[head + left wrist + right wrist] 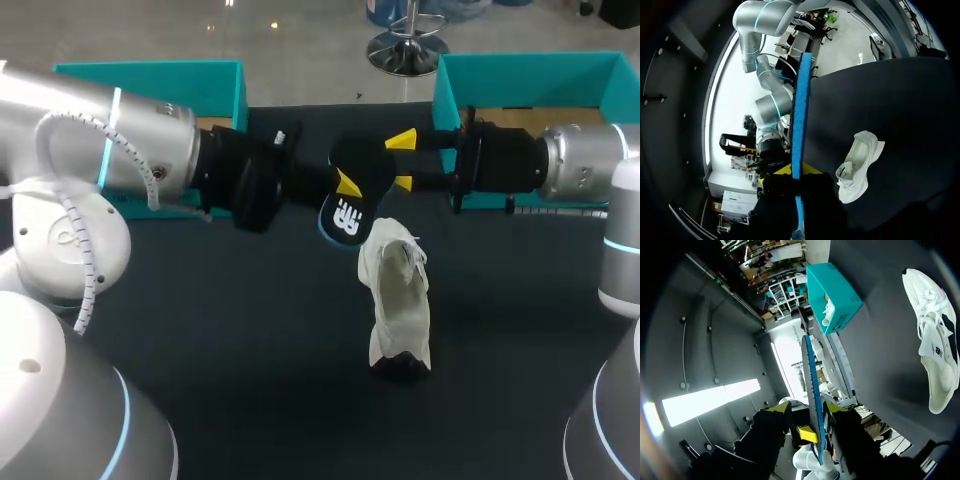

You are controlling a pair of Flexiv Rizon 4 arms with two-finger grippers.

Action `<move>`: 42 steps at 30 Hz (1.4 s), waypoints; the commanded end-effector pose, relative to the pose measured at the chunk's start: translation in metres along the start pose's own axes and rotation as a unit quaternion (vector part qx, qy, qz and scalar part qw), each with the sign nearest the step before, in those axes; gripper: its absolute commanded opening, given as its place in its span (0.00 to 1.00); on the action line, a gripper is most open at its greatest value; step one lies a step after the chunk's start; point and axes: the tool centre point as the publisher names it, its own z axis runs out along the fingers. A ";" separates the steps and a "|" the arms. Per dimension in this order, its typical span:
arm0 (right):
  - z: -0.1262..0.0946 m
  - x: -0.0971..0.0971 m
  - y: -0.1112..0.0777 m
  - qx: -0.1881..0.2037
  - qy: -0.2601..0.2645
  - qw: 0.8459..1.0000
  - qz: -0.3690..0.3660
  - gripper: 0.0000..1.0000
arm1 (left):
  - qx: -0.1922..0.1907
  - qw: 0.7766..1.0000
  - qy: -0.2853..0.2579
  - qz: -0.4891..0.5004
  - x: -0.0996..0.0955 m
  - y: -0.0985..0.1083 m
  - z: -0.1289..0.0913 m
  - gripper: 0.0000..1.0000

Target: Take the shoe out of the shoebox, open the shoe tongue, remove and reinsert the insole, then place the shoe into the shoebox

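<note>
A white shoe lies on the dark worktop, outside both boxes. At 12 o'clock from it the blue-rimmed insole hangs in the air. The left end effector pinches it, while the right end effector stands wide, a finger on either side with a gap showing. Farther back sit two teal shoeboxes: one at 10 o'clock, the other at 2 o'clock.
</note>
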 end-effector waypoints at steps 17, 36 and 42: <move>0.001 0.000 0.000 0.000 -0.001 1.000 0.000 0.00 | 0.011 1.000 -0.021 -0.019 0.009 0.005 -0.012 0.00; 0.001 0.000 0.000 0.000 -0.001 1.000 0.000 0.00 | 0.035 0.998 -0.045 -0.036 0.012 0.008 -0.023 0.00; 0.001 0.000 0.000 0.000 -0.001 1.000 0.000 0.00 | 0.033 0.998 -0.047 -0.038 0.008 0.001 -0.016 0.00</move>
